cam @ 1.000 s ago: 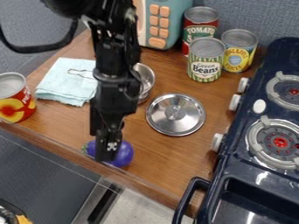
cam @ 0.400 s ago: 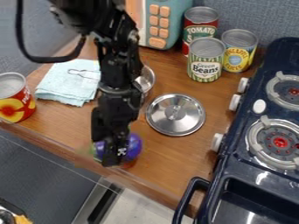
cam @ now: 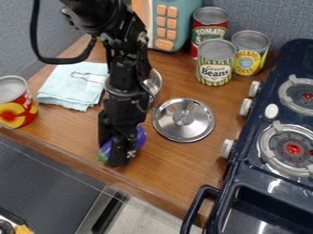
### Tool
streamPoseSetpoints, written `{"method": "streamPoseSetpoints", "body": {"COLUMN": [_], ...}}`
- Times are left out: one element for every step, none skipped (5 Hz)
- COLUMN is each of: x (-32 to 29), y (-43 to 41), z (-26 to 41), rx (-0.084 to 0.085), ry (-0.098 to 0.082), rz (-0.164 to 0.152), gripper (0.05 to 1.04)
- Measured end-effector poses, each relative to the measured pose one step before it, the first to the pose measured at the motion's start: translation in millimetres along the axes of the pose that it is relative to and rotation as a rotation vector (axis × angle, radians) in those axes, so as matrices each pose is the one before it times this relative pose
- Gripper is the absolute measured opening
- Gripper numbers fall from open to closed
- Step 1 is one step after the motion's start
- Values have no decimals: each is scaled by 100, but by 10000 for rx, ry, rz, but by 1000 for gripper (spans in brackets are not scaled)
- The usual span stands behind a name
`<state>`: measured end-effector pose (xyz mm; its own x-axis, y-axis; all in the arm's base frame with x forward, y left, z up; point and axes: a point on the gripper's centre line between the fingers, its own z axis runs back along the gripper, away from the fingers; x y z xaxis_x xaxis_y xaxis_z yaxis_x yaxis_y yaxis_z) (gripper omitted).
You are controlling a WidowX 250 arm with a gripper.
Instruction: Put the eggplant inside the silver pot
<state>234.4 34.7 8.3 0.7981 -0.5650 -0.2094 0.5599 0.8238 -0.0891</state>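
Observation:
The black gripper hangs over the front part of the wooden counter, shut on the purple eggplant. The eggplant lies across between the fingers, its rounded end to the right and its green stem end at the lower left; the fingers cover its middle. Behind the arm, the silver pot stands farther back on the counter, and only its right part shows past the arm.
A silver lid lies right of the gripper. A light blue cloth and a red can are at left. Back right stand a green beans can and other cans. The dark stove borders the right side.
The gripper first moved slightly right, then back from the counter's front edge. The eggplant has gone with it and is tilted differently, its stem end now lower.

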Motion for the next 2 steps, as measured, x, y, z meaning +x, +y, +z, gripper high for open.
{"method": "streamPoseSetpoints", "body": {"x": [-176,-149], "y": [302,247], "z": [-10,393], "rx": [-118,-118], "ry": [-135,-297], "rz": [158,342], "gripper": [699,699]}}
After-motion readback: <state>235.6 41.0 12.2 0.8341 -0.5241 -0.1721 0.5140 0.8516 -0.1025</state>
